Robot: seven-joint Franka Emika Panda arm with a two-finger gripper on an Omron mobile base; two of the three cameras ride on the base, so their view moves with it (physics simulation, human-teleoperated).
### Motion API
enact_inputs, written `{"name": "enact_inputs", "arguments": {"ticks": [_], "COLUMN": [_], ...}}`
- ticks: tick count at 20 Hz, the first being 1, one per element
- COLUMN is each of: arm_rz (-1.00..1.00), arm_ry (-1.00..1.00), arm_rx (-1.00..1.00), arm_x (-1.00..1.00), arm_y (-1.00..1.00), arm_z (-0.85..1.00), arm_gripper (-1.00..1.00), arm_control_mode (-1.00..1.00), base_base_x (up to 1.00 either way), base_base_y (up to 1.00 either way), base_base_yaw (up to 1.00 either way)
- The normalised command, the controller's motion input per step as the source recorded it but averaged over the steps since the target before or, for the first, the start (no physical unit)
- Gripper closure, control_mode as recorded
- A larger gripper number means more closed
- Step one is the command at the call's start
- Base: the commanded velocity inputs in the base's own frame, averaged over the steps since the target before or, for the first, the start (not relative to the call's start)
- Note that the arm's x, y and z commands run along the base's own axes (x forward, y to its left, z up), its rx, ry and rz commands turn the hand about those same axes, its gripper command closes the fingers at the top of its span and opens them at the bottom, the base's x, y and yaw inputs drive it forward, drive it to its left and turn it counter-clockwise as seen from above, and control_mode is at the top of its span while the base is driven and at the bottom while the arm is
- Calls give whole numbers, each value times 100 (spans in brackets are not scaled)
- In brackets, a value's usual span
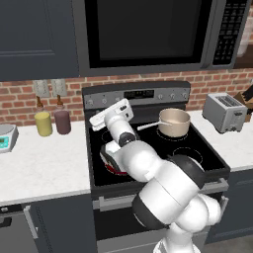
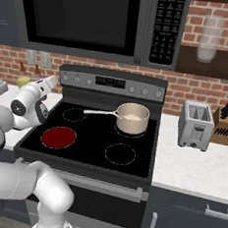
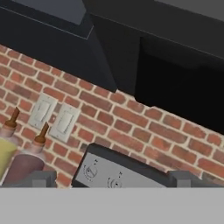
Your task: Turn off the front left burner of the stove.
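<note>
Stove (image 2: 92,133) served as the landmark: a black glass-top range with a grey back panel (image 2: 114,84) carrying small knobs and a display, set under a dark microwave (image 2: 95,20) against a brick wall. On its glass, the front left burner (image 2: 59,137) glowed red inside its dotted rim, at the stove's near left corner; in the left base view the arm covered most of that disc, leaving a red sliver (image 1: 114,170). A cream saucepan (image 2: 133,118) sat on the stove's rear right zone, its handle reaching left across the glass. The end effector (image 2: 49,83) hovered above the stove's rear left corner, pointing up toward the left end of the back panel, apart from it and holding nothing; its fingers (image 3: 41,179) stood spread wide at the bottom of the hand view, framing two knobs (image 3: 91,171) on the panel's left end. Left of the stove, on the white surface (image 1: 44,163), stood a yellow bottle (image 1: 43,122) and a maroon bottle (image 1: 62,120). Right of the stove sat a toaster (image 2: 196,125) and a knife block (image 2: 226,126).
</note>
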Motion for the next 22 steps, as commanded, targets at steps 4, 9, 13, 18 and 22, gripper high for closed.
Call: {"name": "enact_inputs", "arguments": {"ticks": [4,9,13,18,22], "arm_rz": [0,0,0,0,1], "arm_ry": [0,0,0,0,0], "arm_rx": [0,0,0,0,0], "arm_x": [36,35,43,50,36], "arm_y": [0,0,0,0,0], "arm_z": [-16,-21,-26,-29,-54], "arm_gripper": [-100,-100,-100,-100,-100], "arm_control_mode": [-100,-100,-100,-100,-100], "base_base_x": [0,0,0,0,0], "base_base_y": [0,0,0,0,0], "base_base_yaw": [0,0,0,0,0]}}
